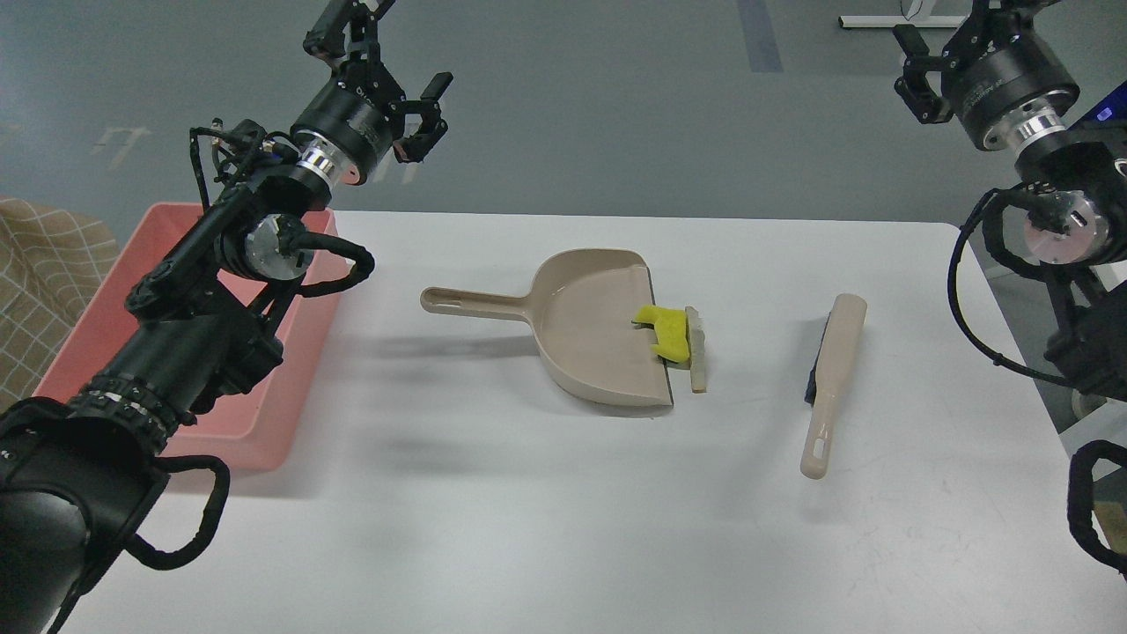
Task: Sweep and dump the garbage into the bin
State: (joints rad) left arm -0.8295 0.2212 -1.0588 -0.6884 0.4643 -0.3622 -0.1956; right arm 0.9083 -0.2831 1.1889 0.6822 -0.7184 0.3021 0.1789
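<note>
The yellow sponge piece (664,330) lies at the mouth of the beige dustpan (585,330), partly inside it. The whitish slice (696,350) stands on edge against the sponge, just outside the pan's lip. The pink bin (260,431) sits at the table's left edge, largely hidden behind my left arm. My left gripper (352,26) is raised high above the bin's far end. My right gripper (995,13) is raised at the top right, away from everything. The left one's open fingers can be seen; the right one is partly cut off by the top edge.
A beige hand brush (832,379) with dark bristles lies on the table right of the dustpan, handle toward me. The dustpan's handle (467,304) points left toward the bin. A checked cloth (44,264) is at the far left. The white table (528,528) ends at the right near my right arm.
</note>
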